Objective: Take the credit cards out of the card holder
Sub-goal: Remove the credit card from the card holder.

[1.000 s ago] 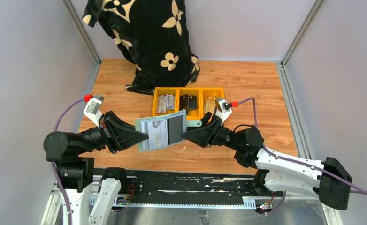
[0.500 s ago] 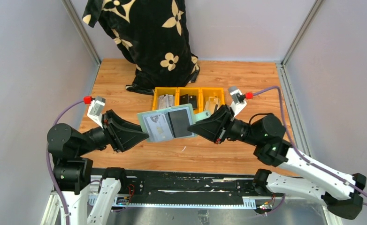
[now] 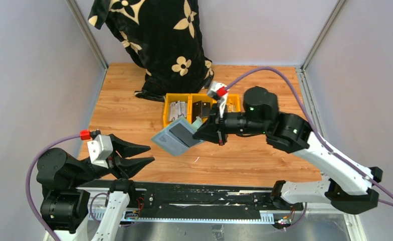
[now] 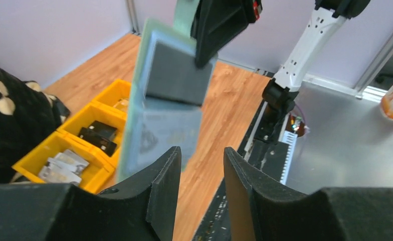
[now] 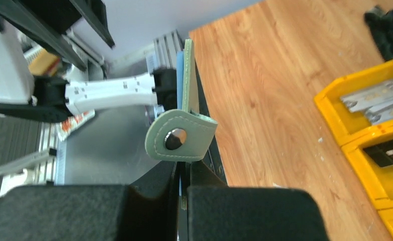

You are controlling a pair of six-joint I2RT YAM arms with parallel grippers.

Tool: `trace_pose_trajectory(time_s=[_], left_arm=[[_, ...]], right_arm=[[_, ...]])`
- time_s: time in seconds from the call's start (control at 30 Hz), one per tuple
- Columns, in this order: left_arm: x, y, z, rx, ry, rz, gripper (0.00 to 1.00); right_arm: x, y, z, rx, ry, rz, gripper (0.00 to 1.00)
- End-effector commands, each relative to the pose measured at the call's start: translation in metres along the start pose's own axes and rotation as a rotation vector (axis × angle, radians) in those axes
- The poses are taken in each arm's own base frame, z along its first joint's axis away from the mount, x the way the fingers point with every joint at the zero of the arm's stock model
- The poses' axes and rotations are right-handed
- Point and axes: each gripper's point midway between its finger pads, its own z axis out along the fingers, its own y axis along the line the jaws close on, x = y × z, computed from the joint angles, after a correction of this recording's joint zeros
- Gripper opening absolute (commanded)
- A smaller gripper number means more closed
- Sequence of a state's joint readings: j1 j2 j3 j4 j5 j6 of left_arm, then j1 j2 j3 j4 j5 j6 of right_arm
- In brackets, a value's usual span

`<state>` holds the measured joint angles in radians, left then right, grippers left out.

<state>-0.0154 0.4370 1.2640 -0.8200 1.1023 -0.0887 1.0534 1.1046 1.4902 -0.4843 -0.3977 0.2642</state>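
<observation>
The sage-green card holder (image 3: 170,142) hangs open in the air over the table's middle, pale blue-grey inside facing up. A dark grey credit card (image 3: 182,132) sits in its pocket. My right gripper (image 3: 200,134) is shut on the holder's right edge, beside the snap tab (image 5: 181,138). In the right wrist view the holder (image 5: 187,75) shows edge-on between the pinched fingers. My left gripper (image 3: 151,153) is open and empty, raised at the near left, well apart from the holder. In the left wrist view the holder (image 4: 157,125) and its dark card (image 4: 177,75) hang beyond the left gripper (image 4: 202,153).
Three joined yellow bins (image 3: 203,96) stand behind the holder, with grey flat pieces (image 3: 177,109) in the left one and a black piece (image 3: 201,108) in the middle one. A black cloth with cream flowers (image 3: 159,40) fills the back left. The table's near edge meets a black rail (image 3: 199,193).
My left gripper let go of the card holder and barely moved. My right gripper shut on the holder and carried it up and back, tilting it.
</observation>
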Motion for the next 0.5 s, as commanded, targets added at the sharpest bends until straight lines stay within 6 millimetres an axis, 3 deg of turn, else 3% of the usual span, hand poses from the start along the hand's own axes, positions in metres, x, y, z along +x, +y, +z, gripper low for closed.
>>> trace_pose_trajectory(time_s=[0.0, 0.23, 0.47], left_arm=[[0.003, 0.008, 0.001, -0.002, 0.019, 0.100, 0.45], [0.011, 0.028, 0.014, 0.045, 0.067, 0.015, 0.45], [0.015, -0.003, 0.013, 0.224, 0.078, -0.139, 0.42]], right_arm=[[0.019, 0.022, 0.001, -0.103, 0.147, -0.099, 0.00], [0.019, 0.048, 0.033, -0.229, 0.228, -0.143, 0.00], [0.020, 0.065, 0.055, -0.307, 0.268, -0.163, 0.00]])
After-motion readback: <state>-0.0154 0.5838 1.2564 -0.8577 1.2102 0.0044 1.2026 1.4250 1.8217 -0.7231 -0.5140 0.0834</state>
